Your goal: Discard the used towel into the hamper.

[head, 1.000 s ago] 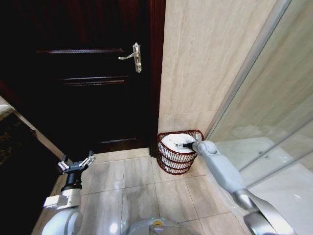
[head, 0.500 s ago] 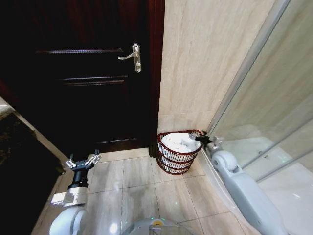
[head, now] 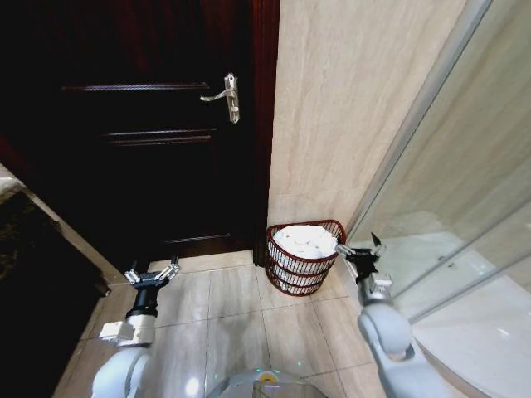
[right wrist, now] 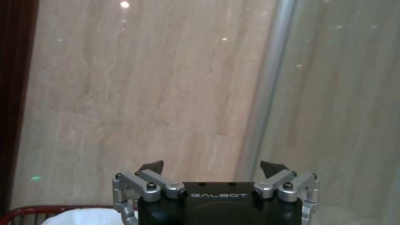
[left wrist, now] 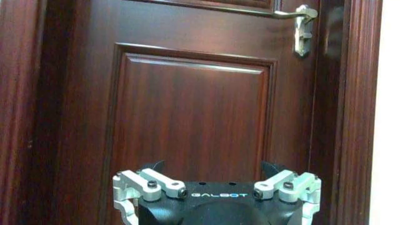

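The hamper point(head: 304, 257) is seen on the tiled floor point(head: 241, 315) against the beige wall point(head: 348, 108), in the corner just beside the dark wooden door point(head: 141, 124) and near the glass shower panel point(head: 465, 207). The white towel point(head: 304, 240) is bunched inside it, filling it to the rim. The right gripper point(head: 360, 249) is held in the air just beside the hamper's rim on the shower side, fingers spread apart and nothing gripped; it is not touching the basket. In the right wrist view the same gripper point(right wrist: 212, 169) is pointed at the wall, with a bit of the hamper rim point(right wrist: 37, 212) and towel point(right wrist: 81, 216) at the lower edge. The left gripper point(head: 152, 274) is raised over the floor in front of the door, well apart from the hamper, fingers likewise spread and empty. In the left wrist view the left gripper point(left wrist: 214, 168) faces the door panel, with the silver door handle point(left wrist: 299, 21) above.
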